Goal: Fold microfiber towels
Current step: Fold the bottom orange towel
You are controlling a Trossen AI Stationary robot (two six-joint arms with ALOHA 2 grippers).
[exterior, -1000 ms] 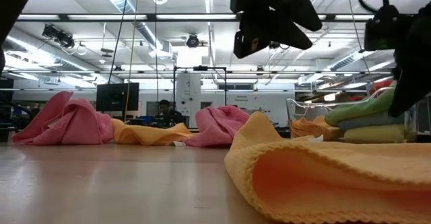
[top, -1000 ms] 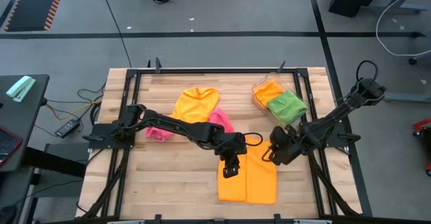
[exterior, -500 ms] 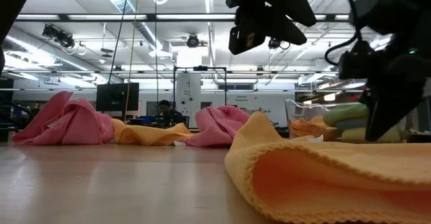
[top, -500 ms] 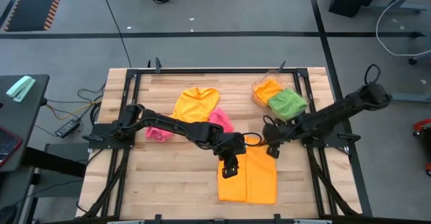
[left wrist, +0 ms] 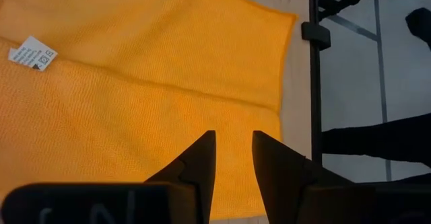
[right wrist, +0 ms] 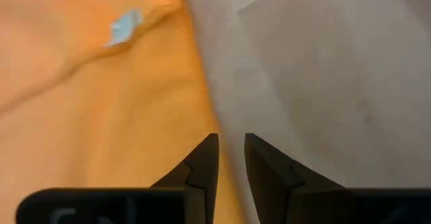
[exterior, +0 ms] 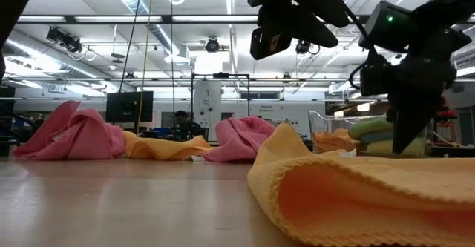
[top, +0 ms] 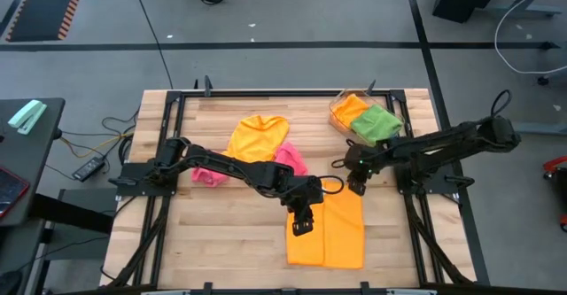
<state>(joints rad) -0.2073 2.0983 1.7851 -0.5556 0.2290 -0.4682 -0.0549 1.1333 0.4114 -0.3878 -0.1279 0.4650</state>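
Observation:
A folded orange microfiber towel (top: 326, 233) lies flat on the table near its front edge. My left gripper (top: 303, 224) hangs above the towel's left part, narrowly open, with only towel (left wrist: 135, 83) showing under the gap. My right gripper (top: 354, 185) points down at the towel's far right edge (right wrist: 195, 69), narrowly open, that edge running through the gap (right wrist: 231, 138). A yellow-orange towel (top: 257, 137) and two pink ones (top: 288, 158) (top: 208, 175) lie crumpled farther back. My right gripper's fingertips (exterior: 404, 147) stand low at the orange towel's far right edge; I cannot tell whether they touch the cloth. My left gripper touches nothing.
A clear tray (top: 341, 109) at the far right corner holds a folded orange towel and a green one (top: 379, 122). Black frame rails (top: 403, 144) run along the table's sides. Bare wood (top: 221, 233) lies left of the folded towel.
My right gripper has shifted a little and sunk, staying at the folded orange towel's far right edge. The tray with its towels now sits a little nearer the far edge. My left gripper has kept still.

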